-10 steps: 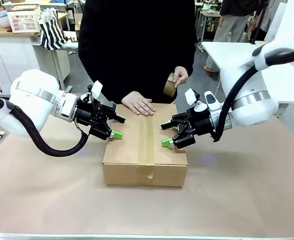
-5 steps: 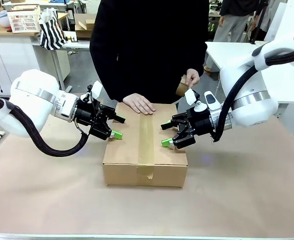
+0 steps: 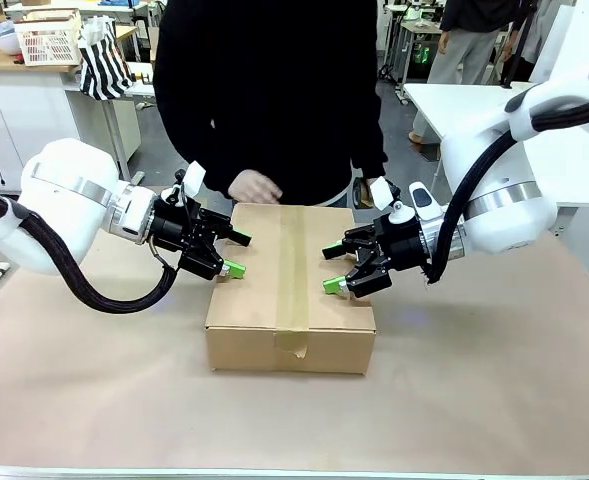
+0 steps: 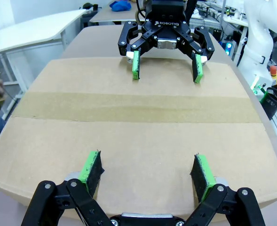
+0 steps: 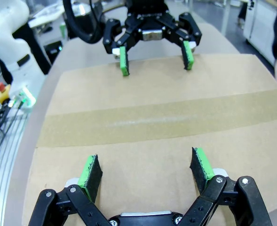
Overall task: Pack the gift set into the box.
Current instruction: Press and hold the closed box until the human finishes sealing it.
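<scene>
The box [image 3: 289, 290] lies shut on the table, a strip of brown tape [image 3: 292, 270] running along its centre seam. My left gripper [image 3: 237, 253] hangs open over the box's left edge, nothing between its green pads. Opposite it, my right gripper [image 3: 331, 268] is open over the right edge. In the left wrist view my left gripper [image 4: 146, 169] faces the right gripper [image 4: 165, 66] across the box [image 4: 129, 136]. The right wrist view mirrors this: right gripper [image 5: 147, 168], box [image 5: 152, 141], left gripper [image 5: 154, 54]. The gift set is hidden.
A person in black [image 3: 274, 90] stands at the table's far edge, one hand [image 3: 254, 187] just behind the box. Brown paper [image 3: 474, 380] covers the table. A white table [image 3: 454, 100] stands at the back right, and a basket [image 3: 46, 40] on a counter at the back left.
The person's hand has lifted off the box top and drawn back. The other hand, holding the tape roll, has dropped lower. Both grippers stay where they were.
</scene>
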